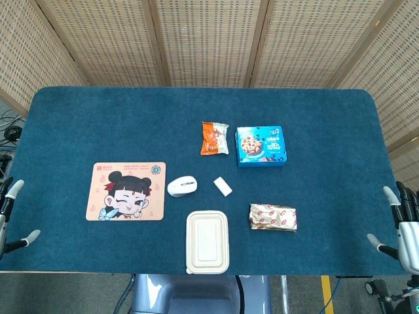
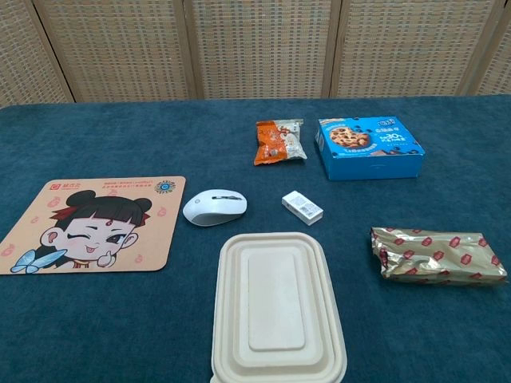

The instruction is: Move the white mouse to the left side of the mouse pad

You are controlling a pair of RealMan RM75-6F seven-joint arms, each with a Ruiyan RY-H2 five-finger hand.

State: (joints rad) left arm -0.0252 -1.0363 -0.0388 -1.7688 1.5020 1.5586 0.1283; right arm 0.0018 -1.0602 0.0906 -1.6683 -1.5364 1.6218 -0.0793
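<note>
The white mouse (image 1: pixel 182 186) (image 2: pixel 214 207) lies on the blue table just off the right edge of the mouse pad (image 1: pixel 126 191) (image 2: pixel 96 225), a peach pad with a cartoon girl printed on it. My left hand (image 1: pixel 10 216) shows at the far left edge of the head view, fingers apart and holding nothing, well away from the pad. At the far right edge my right hand (image 1: pixel 404 229) hangs with fingers spread, also empty. Neither hand appears in the chest view.
A beige lidded food container (image 1: pixel 207 241) (image 2: pixel 277 305) sits in front of the mouse. A small white box (image 1: pixel 222 186) lies to its right. Further off are an orange snack bag (image 1: pixel 214 138), a blue cookie box (image 1: pixel 261 146) and a gold-red packet (image 1: pixel 273 217).
</note>
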